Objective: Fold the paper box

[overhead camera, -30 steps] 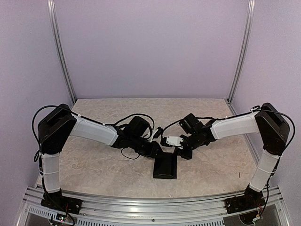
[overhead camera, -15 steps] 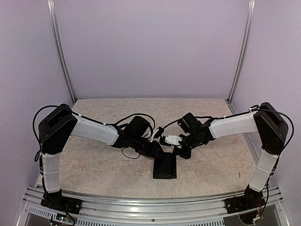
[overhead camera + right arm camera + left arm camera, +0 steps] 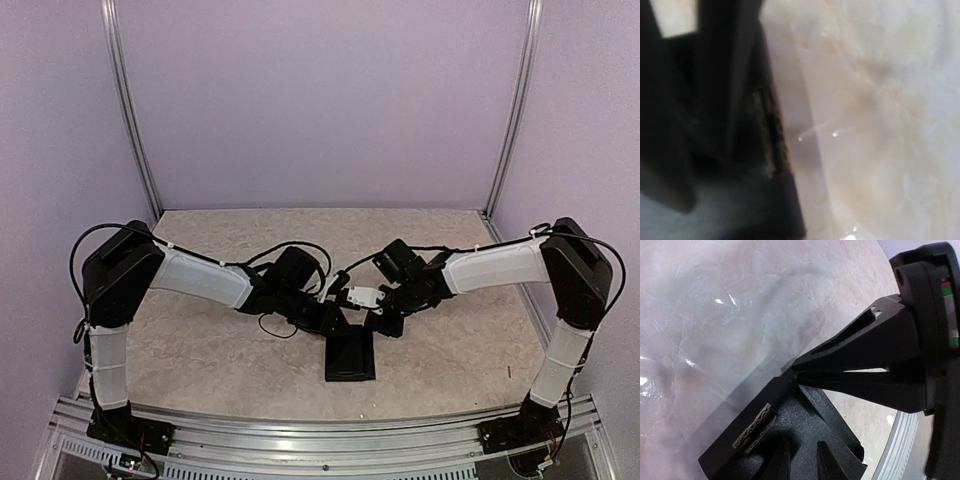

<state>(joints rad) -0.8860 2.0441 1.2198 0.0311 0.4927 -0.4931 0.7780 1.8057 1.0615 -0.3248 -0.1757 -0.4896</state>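
paper box (image 3: 350, 358) lies just below both fingertips, its long axis running from them back toward the arm bases; right gripper (image 3: 377, 323), clenched, and left gripper (image 3: 336, 319), jaws partly apart, grasp untellable, flank its far end equally near.

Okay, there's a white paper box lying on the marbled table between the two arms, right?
Not white. The paper box is black; the top external view shows it lying on the marbled table between the left arm and the right arm.
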